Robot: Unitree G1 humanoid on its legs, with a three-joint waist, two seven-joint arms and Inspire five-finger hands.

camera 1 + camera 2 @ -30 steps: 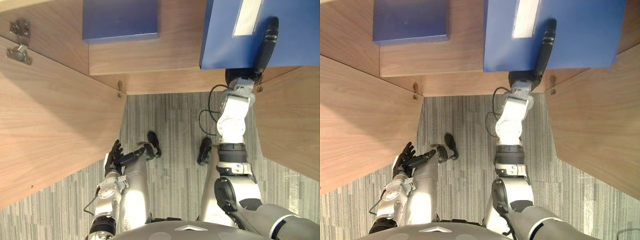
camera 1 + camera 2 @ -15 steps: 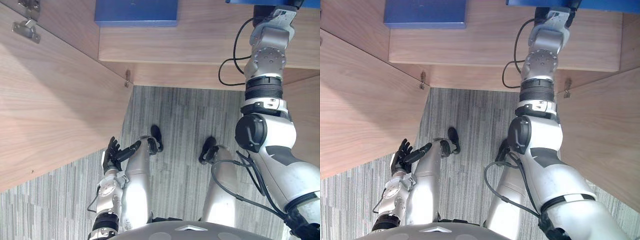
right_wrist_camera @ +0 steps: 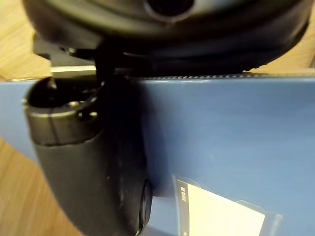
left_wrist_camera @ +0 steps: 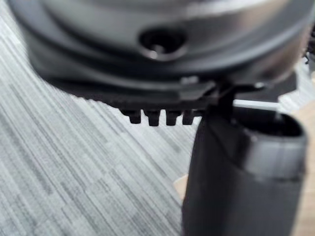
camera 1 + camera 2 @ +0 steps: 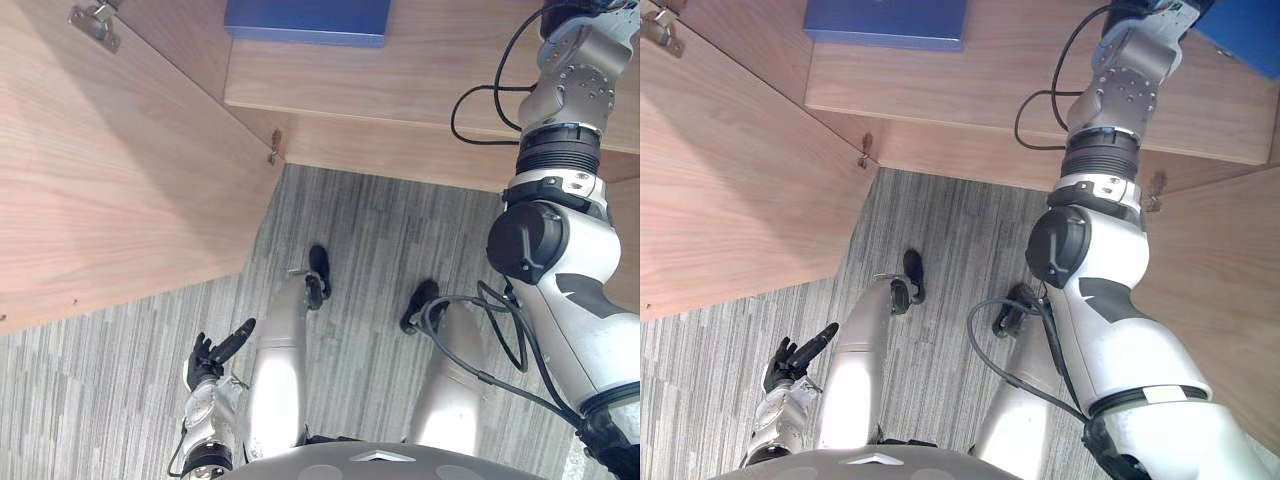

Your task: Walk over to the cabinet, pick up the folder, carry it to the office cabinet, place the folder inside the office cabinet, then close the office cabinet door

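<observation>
Blue folder [image 3: 236, 128] with white label [image 3: 221, 211], wood-grain cabinet [image 5: 120, 180], grey striped carpet [image 5: 90, 400]

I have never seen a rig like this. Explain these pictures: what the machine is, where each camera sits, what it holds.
This is a two-legged humanoid robot with silver-grey arms and dark fingered hands. The two eye views come from a camera on its head, looking down at grey carpet and an open wooden cabinet. The wrist views come from cameras on each arm, looking along the hand from very close. The left hand hangs low over the carpet, fingers relaxed, holding nothing. The right arm reaches up into the cabinet; its wrist view shows the right hand, thumb pressed on a blue folder with a white label. A second blue folder lies on the shelf, near the open cabinet door.
</observation>
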